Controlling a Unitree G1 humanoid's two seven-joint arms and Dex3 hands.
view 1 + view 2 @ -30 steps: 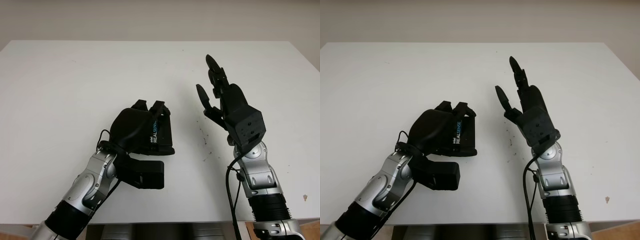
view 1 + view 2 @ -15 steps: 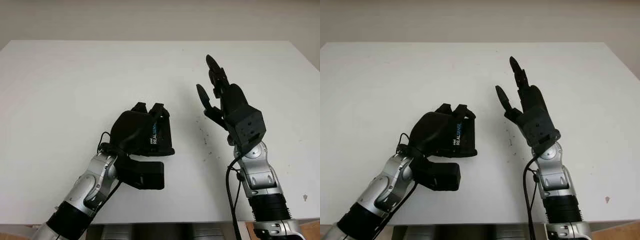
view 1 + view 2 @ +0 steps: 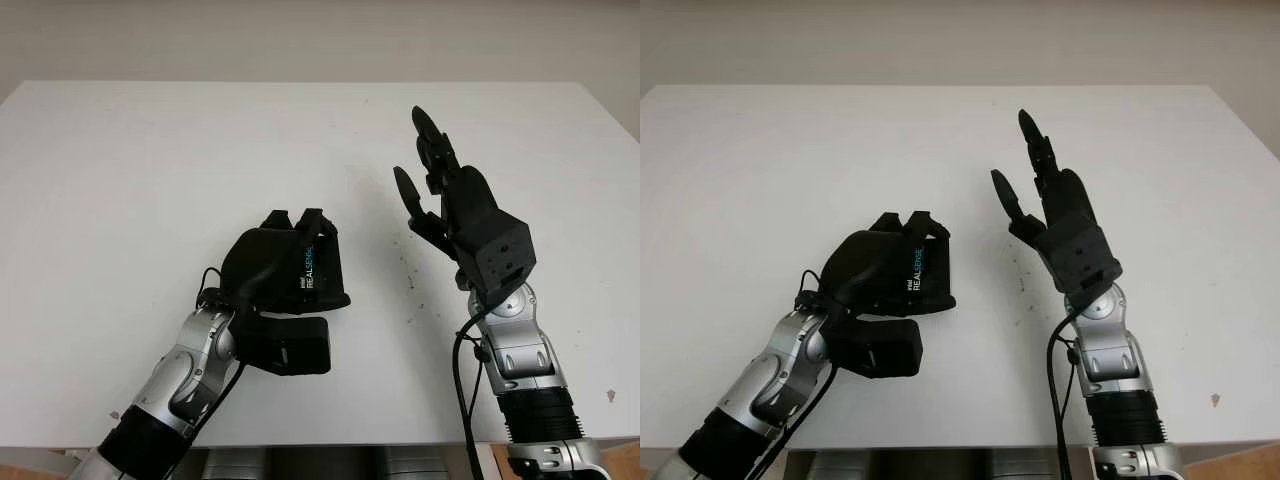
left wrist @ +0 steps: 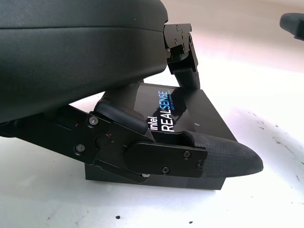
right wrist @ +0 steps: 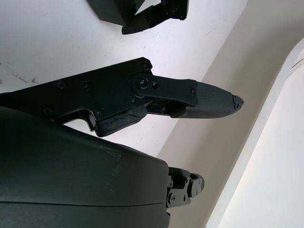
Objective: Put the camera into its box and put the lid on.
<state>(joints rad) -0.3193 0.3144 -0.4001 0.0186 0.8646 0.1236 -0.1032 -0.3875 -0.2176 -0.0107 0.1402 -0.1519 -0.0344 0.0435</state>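
A black box with the white "Intel RealSense" print on its lid lies on the white table, left of the middle and toward the front. My left hand sits on top of it, fingers curled over the far edge and thumb along the near side, shut on the box. The camera is not visible; the lid covers the box. My right hand is held up open above the table, to the right of the box, touching nothing.
Small dark specks mark the table between the box and my right arm. Another speck lies near the front right corner. The table's front edge runs close behind both forearms.
My left hand has settled slightly lower and closer over the box, with the forearm shifting a little. The box and the right hand have stayed in place.
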